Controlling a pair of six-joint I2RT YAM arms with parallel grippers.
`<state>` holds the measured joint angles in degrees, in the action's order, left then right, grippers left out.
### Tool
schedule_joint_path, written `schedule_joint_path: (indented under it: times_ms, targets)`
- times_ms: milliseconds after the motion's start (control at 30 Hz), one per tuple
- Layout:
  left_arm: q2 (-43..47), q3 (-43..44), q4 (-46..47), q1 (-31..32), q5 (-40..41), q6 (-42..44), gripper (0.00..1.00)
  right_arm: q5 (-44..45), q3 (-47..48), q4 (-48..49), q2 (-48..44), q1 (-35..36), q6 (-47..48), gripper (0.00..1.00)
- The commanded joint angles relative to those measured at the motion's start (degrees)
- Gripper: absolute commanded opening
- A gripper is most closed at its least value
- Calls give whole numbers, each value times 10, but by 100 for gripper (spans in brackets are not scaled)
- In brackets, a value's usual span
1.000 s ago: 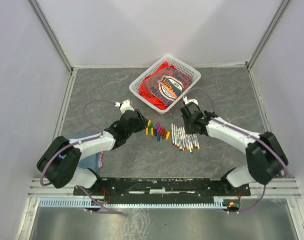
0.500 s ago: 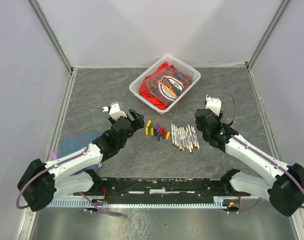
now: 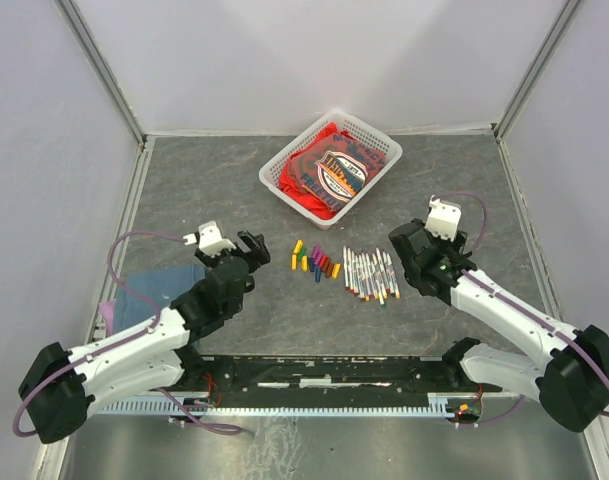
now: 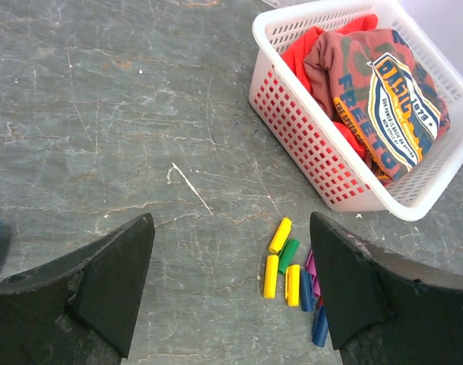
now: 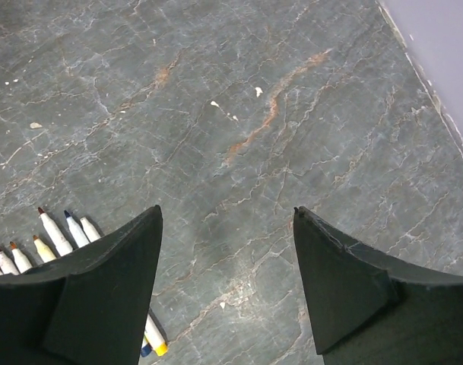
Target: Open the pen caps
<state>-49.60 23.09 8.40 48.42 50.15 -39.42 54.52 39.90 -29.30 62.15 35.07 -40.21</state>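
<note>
The pen caps [image 3: 315,262] lie in a small cluster on the table's middle: yellow, green, purple, blue, red and orange stubs. They also show in the left wrist view [image 4: 290,270], partly hidden behind the right finger. The uncapped white pen barrels [image 3: 370,273] lie in a row just right of them; several tips show in the right wrist view [image 5: 41,243]. My left gripper [image 3: 250,249] is open and empty, left of the caps. My right gripper [image 3: 402,247] is open and empty, right of the barrels.
A white basket [image 3: 376,132] holding red clothing [image 3: 329,172] stands at the back centre; it also shows in the left wrist view [image 4: 307,114]. A blue cloth [image 3: 149,290] lies at the left under the left arm. Walls enclose the table.
Both arms have pulled back from the middle, the left gripper away from the caps toward the left, the right gripper away from the barrels toward the right. The caps and barrels have not moved.
</note>
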Motion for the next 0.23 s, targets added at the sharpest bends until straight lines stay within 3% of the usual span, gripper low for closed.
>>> schedule_joint_path:
  times_ms: [0, 200]
  targets:
    - [8, 1, 13, 4, 45, 25, 89, 34, 10, -4, -10, -3, -9, 74]
    - [10, 4, 14, 3, 47, 27, 89, 34, -9, 16, -38, -3, -8, 77]
